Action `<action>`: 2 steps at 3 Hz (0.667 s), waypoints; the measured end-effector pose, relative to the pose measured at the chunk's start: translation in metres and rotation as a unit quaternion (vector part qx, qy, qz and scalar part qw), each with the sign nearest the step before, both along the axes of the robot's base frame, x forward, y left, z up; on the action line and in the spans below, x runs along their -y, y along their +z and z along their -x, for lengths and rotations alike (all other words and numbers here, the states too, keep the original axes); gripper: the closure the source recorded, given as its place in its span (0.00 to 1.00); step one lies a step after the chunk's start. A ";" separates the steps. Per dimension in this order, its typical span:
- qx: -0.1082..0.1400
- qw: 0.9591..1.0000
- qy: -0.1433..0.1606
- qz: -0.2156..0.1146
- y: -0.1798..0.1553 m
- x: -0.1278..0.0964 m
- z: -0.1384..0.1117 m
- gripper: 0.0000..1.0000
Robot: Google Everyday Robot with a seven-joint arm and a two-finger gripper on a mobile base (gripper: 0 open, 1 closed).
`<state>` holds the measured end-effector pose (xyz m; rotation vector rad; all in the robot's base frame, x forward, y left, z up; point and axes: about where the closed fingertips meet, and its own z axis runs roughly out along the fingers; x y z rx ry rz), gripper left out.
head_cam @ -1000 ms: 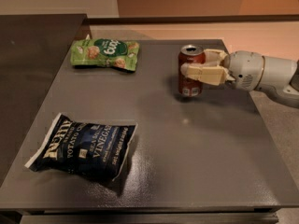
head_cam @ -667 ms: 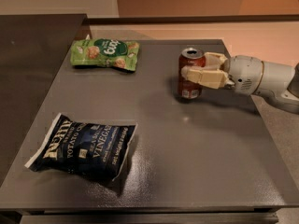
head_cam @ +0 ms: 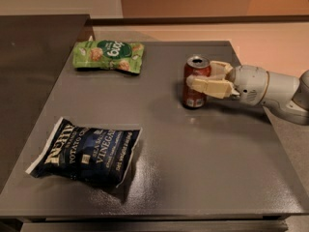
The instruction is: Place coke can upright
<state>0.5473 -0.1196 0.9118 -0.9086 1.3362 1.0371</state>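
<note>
The coke can (head_cam: 194, 96), dark red with a silver top, stands upright on the grey table (head_cam: 193, 168), right of centre and toward the back. My gripper (head_cam: 201, 76) reaches in from the right at mid-can height. Its near finger (head_cam: 208, 86) lies across the can's front and its far finger (head_cam: 220, 67) passes behind the can, so the can sits between them. The jaws are opening around the can.
A green snack bag (head_cam: 109, 55) lies flat at the back left. A dark blue chip bag (head_cam: 87, 151) lies at the front left. The table's right edge runs just under my arm (head_cam: 270, 88). A darker counter (head_cam: 34, 57) adjoins on the left.
</note>
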 end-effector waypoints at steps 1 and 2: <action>0.005 1.000 0.003 0.001 -0.006 -0.001 0.001 0.59; 0.013 1.000 0.000 0.007 -0.009 -0.001 0.003 0.35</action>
